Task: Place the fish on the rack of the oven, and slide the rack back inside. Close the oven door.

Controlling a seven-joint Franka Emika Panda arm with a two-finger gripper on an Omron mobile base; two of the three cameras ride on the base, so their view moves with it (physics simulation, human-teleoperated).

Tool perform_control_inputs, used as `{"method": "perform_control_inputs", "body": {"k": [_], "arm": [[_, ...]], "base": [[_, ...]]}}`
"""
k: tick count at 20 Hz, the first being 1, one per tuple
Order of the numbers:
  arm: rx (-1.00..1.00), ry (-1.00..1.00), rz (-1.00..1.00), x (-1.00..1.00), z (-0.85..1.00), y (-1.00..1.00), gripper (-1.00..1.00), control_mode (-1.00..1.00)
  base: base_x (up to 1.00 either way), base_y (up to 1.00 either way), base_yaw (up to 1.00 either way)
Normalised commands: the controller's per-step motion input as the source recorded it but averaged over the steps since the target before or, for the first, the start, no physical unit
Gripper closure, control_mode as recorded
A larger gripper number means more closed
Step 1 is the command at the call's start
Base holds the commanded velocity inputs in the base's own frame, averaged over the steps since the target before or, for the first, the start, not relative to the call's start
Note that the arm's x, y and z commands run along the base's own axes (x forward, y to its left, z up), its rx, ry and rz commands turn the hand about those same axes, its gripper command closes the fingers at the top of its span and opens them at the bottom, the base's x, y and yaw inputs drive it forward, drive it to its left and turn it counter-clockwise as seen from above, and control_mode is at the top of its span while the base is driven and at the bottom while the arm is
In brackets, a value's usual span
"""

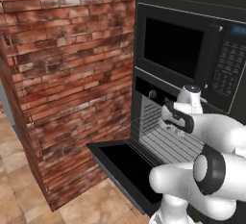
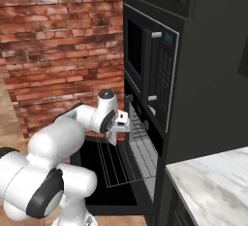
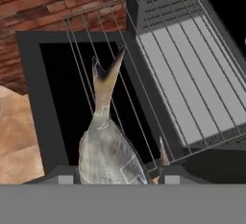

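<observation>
Fish (image 3: 108, 151) clenched in the jaws at lower centre of the hand view, above the pulled-out rack (image 3: 144, 74); judged light, stiff, slippery; mid-body hold suits

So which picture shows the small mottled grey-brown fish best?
The hand view: the small mottled grey-brown fish hangs tail-first over the pulled-out wire rack. The right base view shows a sliver under the gripper; the left base view hides most of it.
</observation>
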Motion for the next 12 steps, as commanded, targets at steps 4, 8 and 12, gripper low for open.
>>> {"method": "perform_control_inputs", "body": {"k": [4, 8, 12], "arm": [[-0.09, 0.0, 0.0, 0.76, -0.95, 0.02, 1.0, -1.0], [-0.05, 0.0, 0.0, 0.64, -0.79, 0.0, 1.0, -1.0], [0.0, 0.01, 0.0, 0.57, -0.6, -0.01, 1.0, -1.0]], "base": [[0.0, 0.0, 0.0], [0.0, 0.0, 0.0], [0.0, 0.0, 0.0]]}}
